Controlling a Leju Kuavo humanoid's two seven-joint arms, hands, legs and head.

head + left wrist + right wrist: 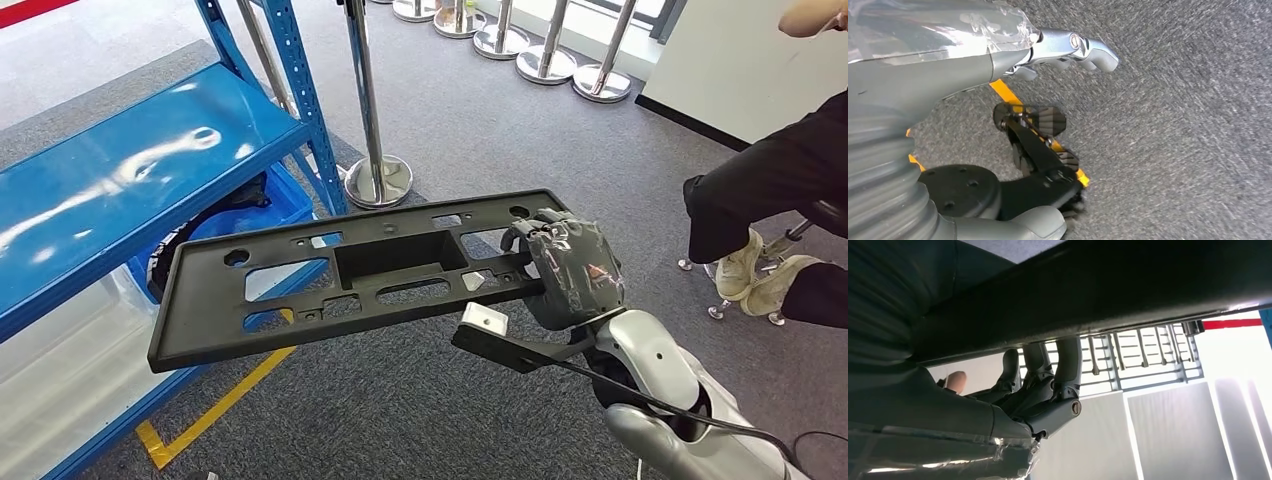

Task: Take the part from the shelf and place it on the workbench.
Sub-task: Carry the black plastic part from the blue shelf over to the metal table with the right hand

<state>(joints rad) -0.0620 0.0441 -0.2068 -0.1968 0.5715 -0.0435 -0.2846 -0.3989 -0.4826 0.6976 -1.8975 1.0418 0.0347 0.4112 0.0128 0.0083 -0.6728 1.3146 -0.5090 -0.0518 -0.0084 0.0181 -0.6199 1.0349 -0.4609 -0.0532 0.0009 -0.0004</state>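
**Holding the black part out beside the blue shelf**

Gripping one short end of the part (350, 280), the right hand (570, 268) carries it flat in the air, with the long black plate reaching out toward the blue shelf (130, 170). The part is a wide, thin panel with a rectangular recess at its middle and several slots and round holes cut through it; the grey carpet (450, 110) shows through the openings. Its far end hangs over the lower edge of the shelf frame, and I cannot tell whether it touches the frame. In the right wrist view the fingers (1068, 360) curl up against the underside of the part's dark edge (1098, 295), closed around it.

The left hand (1068, 47) hangs over the carpet in its own wrist view, with nothing in it; its fingers look extended, the hand open.

A yellow floor line (215, 405) runs under the shelf's corner. A chrome stanchion (375, 150) stands just beyond the shelf post, with more stanchion bases (545, 60) in a row farther back. At the right edge a person (770, 190) in dark clothes and pale shoes sits on a wheeled chair, well apart from the part.
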